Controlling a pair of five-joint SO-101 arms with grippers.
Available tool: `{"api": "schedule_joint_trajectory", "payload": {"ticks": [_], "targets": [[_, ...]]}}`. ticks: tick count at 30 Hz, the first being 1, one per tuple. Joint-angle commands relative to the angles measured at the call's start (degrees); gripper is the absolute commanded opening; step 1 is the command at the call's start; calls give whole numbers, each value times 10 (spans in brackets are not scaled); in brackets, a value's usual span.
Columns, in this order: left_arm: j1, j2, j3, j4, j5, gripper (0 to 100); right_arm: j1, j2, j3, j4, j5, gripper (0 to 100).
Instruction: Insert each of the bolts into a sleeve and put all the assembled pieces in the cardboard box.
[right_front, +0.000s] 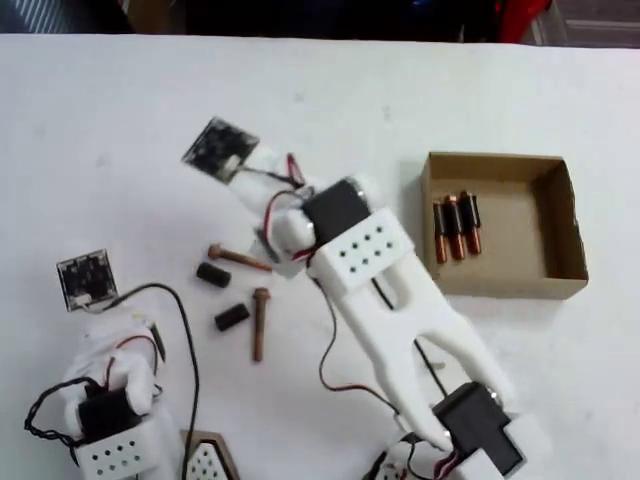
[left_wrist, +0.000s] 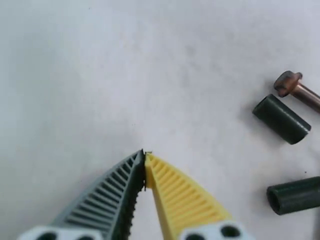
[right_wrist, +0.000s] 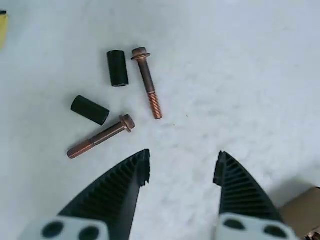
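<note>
Table (right_front: 120, 100): white, with a dark room behind its far edge.
Left gripper (left_wrist: 145, 156): at the near left of the table, jaws closed tip to tip on nothing, low over the surface, with the loose parts off to one side.
Loose parts: upper bolt (right_front: 238, 258) just beside upper sleeve (right_front: 213, 275); lower sleeve (right_front: 232, 318) just beside lower bolt (right_front: 260, 322). None are joined.
Right gripper (right_wrist: 182, 167): mid-table, jaws wide apart and empty, near the bolts but not touching them.
Box (right_front: 510, 282): right of the arm, with three assembled pieces (right_front: 455, 228) lying side by side inside.
Step, judged: picking up a bolt; two pairs are left to assemble.
Doing it well: grip the shank close under the head so the threaded end is free to enter a sleeve. Come straight down so the neighbouring sleeve is not nudged and rolled.
High view adds: the box count and the overall layout.
Right wrist view adds: the jaw gap, which the arm covers from above.
Left wrist view adds: the open bore of the lower sleeve.
</note>
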Motion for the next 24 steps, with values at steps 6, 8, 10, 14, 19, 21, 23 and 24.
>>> {"api": "schedule_joint_trajectory", "payload": {"ticks": [6, 8, 10, 14, 19, 21, 23, 24], "targets": [[-77, -4, -26, 9, -4, 23, -53, -27, 70, -1, 157, 187], [-87, -4, -26, 18, -4, 23, -58, -27, 84, -15, 161, 187], [-88, -4, -26, 19, -4, 23, -58, -27, 98, -46, 161, 187], [-88, -4, -26, 19, -31, 23, -59, -27, 138, -118, 161, 187], [-127, -4, -25, 19, -61, 23, -59, -27, 197, -203, 160, 187], [-151, -4, -25, 19, -61, 23, -59, -27, 219, -237, 157, 187], [-162, -4, -25, 19, -61, 23, -65, -27, 241, -270, 157, 187], [-164, -4, -25, 19, -61, 23, -67, -27, 251, -287, 157, 187]]}}
